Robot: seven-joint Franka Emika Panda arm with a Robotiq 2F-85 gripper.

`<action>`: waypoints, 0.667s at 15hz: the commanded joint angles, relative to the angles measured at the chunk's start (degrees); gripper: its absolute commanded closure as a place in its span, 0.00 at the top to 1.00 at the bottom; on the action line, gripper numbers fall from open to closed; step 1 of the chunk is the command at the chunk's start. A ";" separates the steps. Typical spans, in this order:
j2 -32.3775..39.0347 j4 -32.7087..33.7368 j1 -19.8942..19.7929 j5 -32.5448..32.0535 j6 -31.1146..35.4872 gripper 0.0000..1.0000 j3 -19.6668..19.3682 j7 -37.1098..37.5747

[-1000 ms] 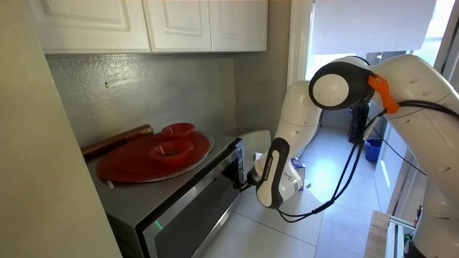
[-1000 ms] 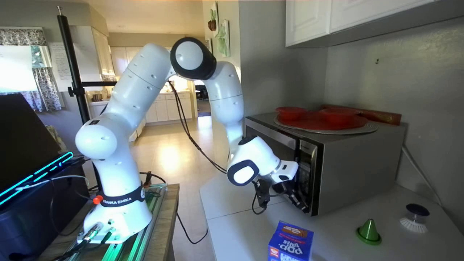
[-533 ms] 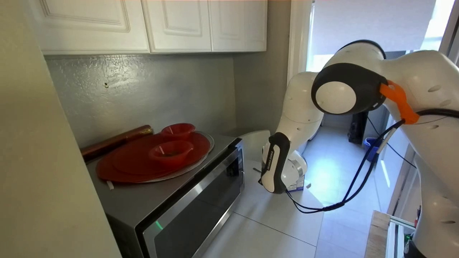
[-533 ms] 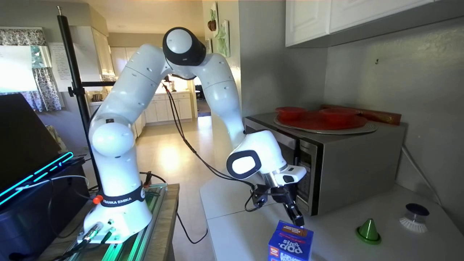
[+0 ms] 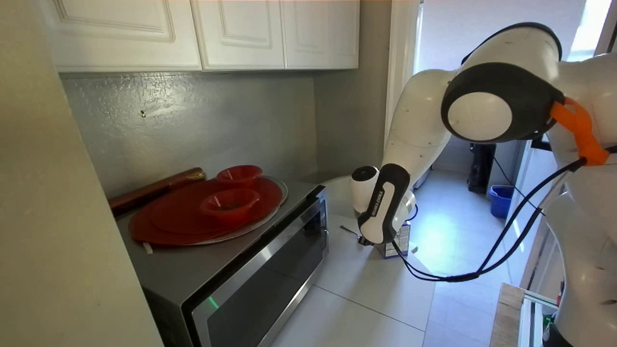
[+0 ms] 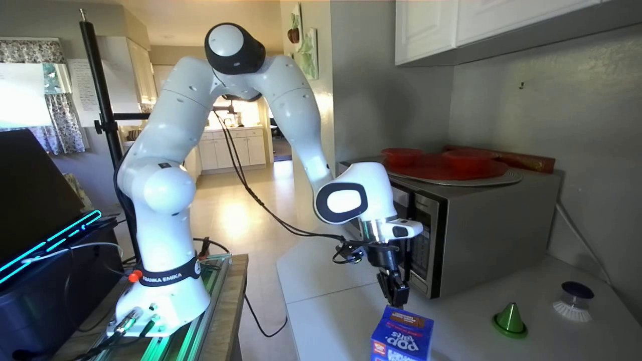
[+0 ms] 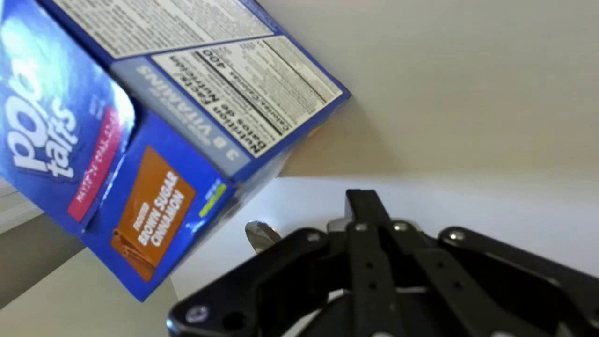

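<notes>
- Pincer (image 7: 365,199), black: its two fingers are pressing together, fully closed; in an exterior view it is pointing towards 6 o'clock.
- Pop-Tarts box (image 6: 402,333), blue, frosted brown sugar cinnamon: it is standing on the worktop (image 6: 326,311), near the fingertips; it is lying at 6 o'clock from them in an exterior view, towards 10 o'clock in the wrist view, where a gap is showing between the two.
- Metal utensil (image 7: 262,234), rounded end showing: it is lying at 8 o'clock from the fingertips, wrist view.
- Microwave (image 6: 496,235), grey: it is sitting at 2 o'clock from the fingertips in an exterior view, carrying two red bowls (image 6: 469,163).
- Green cone (image 6: 510,321): it is standing at 3 o'clock.
- Brush (image 6: 574,301), white-bristled: it is resting beyond the cone, bristles facing down.
</notes>
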 commanded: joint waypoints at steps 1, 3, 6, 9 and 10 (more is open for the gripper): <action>-13.20 -1.45 -0.61 -9.89 -12.13 0.00 -1.72 2.10; -18.92 -1.18 3.44 -7.82 -21.42 0.00 -6.41 -2.21; -28.06 1.03 7.68 -8.35 -33.83 0.00 -12.53 -4.38; -37.39 4.88 9.38 -10.56 -44.82 0.00 -14.61 -1.90; -40.31 5.96 -2.80 -9.83 -46.29 0.00 -2.21 -1.97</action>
